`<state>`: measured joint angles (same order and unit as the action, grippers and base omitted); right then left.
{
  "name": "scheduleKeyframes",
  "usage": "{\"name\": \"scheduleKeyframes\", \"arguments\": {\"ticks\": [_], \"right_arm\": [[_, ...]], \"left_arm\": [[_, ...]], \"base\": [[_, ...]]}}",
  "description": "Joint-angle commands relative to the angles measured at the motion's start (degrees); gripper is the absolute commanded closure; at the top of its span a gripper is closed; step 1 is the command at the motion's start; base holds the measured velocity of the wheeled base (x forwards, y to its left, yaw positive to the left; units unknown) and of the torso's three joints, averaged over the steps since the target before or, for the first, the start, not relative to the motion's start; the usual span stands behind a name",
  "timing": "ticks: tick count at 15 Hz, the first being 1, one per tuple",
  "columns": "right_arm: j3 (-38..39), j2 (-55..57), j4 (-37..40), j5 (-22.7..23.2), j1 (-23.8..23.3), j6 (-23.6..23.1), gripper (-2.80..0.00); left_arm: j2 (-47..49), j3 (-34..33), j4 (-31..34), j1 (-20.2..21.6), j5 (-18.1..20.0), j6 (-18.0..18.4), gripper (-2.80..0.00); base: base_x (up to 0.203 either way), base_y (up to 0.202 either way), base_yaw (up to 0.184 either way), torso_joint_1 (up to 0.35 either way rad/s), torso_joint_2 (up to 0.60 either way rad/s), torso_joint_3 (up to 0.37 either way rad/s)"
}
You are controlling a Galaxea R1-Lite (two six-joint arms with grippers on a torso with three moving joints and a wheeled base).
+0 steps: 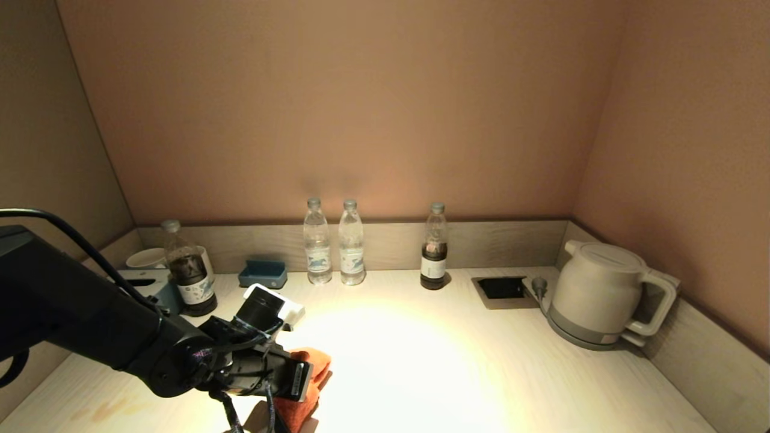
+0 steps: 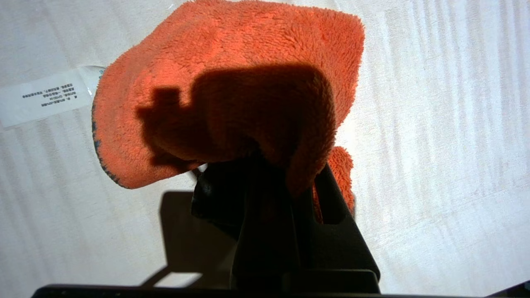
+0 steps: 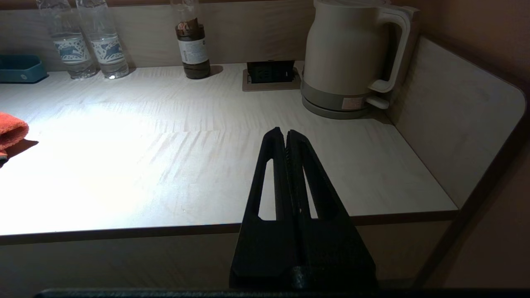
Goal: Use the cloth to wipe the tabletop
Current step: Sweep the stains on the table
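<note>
We are clamping our left hand on a bunched fold of the soft, light, floppy cloth over the worktop, while our right hand is hanging pressed together off the front edge.

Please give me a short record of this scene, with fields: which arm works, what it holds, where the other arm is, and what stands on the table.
working arm: left gripper, over the near left part of the tabletop
held item: orange cloth, jaws shut on its bunched edge
other arm: right gripper, jaws shut, empty, parked before the table's front edge
along back wall: two clear water bottles, two dark bottles, blue tray
right corner: white kettle
</note>
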<state>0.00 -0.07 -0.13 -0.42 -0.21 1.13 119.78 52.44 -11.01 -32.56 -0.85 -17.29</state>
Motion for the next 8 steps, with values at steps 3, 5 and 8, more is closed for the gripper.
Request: {"name": "scheduleKeyframes", "arguments": {"ticks": [3,5,8], "right_arm": [[0.0,0.1,0.0,0.0,-0.1,0.0,0.0],[0.0,0.1,0.0,0.0,-0.1,-0.1,0.0],[0.0,0.1,0.0,0.0,-0.1,0.0,0.0]], "left_arm": [[5.0,4.8,-0.2,-7.1,-1.3,-0.1,0.0],[5.4,5.7,-0.6,-8.3,-1.5,0.0,0.0],[4.6,6.4,-0.7,-10.5,-1.5,0.2,0.0]], "base": [[0.0,0.0,0.0,0.0,0.0,0.0],[0.0,0.0,0.0,0.0,0.0,0.0],[0.0,0.0,0.0,0.0,0.0,0.0]]}}
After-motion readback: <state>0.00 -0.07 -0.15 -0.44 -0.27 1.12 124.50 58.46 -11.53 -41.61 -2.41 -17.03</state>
